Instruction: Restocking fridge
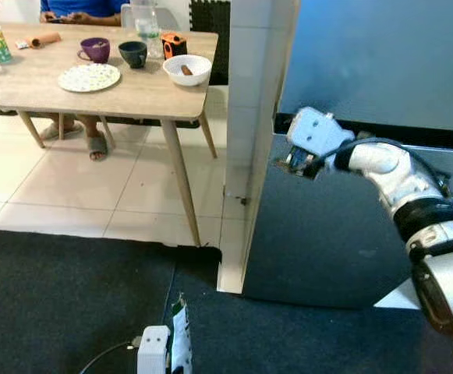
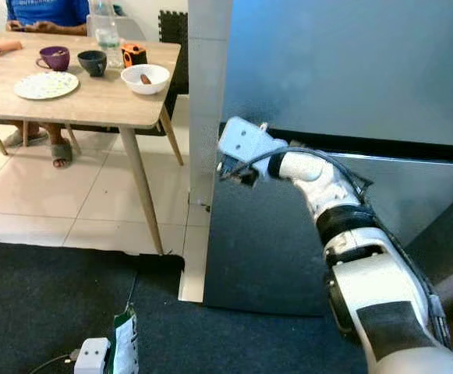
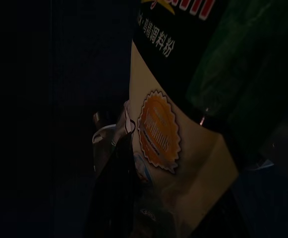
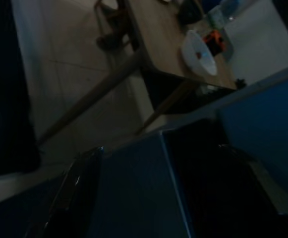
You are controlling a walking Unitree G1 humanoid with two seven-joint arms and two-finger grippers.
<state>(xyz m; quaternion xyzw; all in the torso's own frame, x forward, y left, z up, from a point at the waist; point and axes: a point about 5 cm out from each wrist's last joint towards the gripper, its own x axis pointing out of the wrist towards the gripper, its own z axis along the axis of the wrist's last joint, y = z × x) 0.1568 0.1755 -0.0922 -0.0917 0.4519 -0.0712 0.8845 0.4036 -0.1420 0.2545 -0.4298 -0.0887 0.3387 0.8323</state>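
The grey fridge stands ahead on the right, with an upper door [image 1: 382, 54] and a lower door [image 1: 327, 234] split by a dark gap. My right gripper [image 1: 292, 162] is raised to the left edge of the lower door, just under that gap. In the right wrist view one black finger [image 4: 69, 193] lies against the door face, and the fingers look open. Low in front of me, my left gripper [image 1: 153, 348] is shut on a green and white packet [image 1: 181, 343]. The left wrist view shows the packet [image 3: 158, 129] close up with an orange seal.
A white pillar [image 1: 249, 117] flanks the fridge's left side. Further left stands a wooden table [image 1: 144, 93] with a plate, cups, a white bowl [image 1: 187, 68] and a bottle; a person sits behind it. A black mat [image 1: 62, 296] covers the floor at my feet.
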